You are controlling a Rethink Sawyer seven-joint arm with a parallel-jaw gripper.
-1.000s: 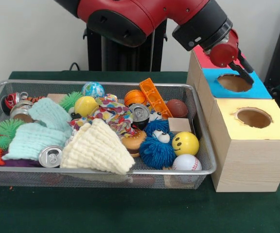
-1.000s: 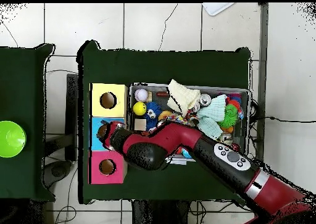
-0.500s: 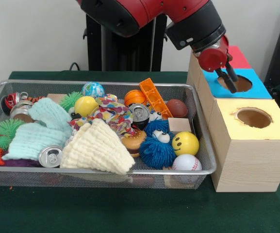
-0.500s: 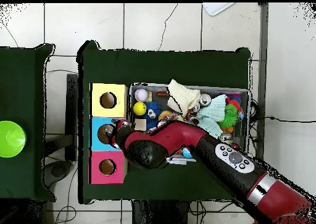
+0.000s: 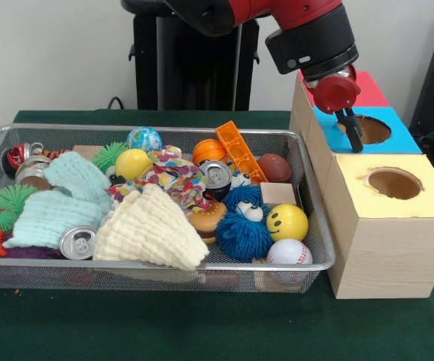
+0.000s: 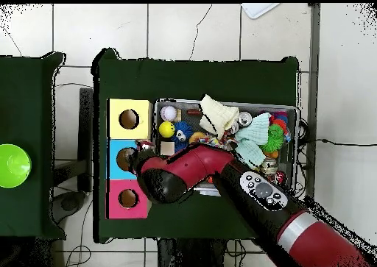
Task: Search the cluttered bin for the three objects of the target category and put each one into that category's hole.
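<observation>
My gripper [image 5: 352, 134] hangs open and empty over the left edge of the hole in the blue box [image 5: 401, 141]. In the overhead view my arm [image 6: 171, 177] covers it, next to the blue box [image 6: 116, 159]. The wire bin [image 5: 316, 265] holds a smiley ball [image 5: 286, 222], a baseball [image 5: 289, 252], a basketball [image 5: 208, 150], a brown football [image 5: 274, 167], several cans such as one at the front [image 5: 77, 242], a cream cloth [image 5: 153, 229] and a mint cloth [image 5: 50, 218].
A red box [image 5: 368, 80] stands behind the blue one and a yellow box [image 5: 427, 199] in front, each with a round hole. An orange block [image 5: 239, 150], a blue fuzzy toy [image 5: 243, 229] and a wooden block [image 5: 278, 193] crowd the bin's right side. A green bowl [image 6: 13, 165] lies on a separate table.
My gripper has swung left from above the blue box's hole to the hole's left edge, and it has moved lower. Nothing in the bin has shifted.
</observation>
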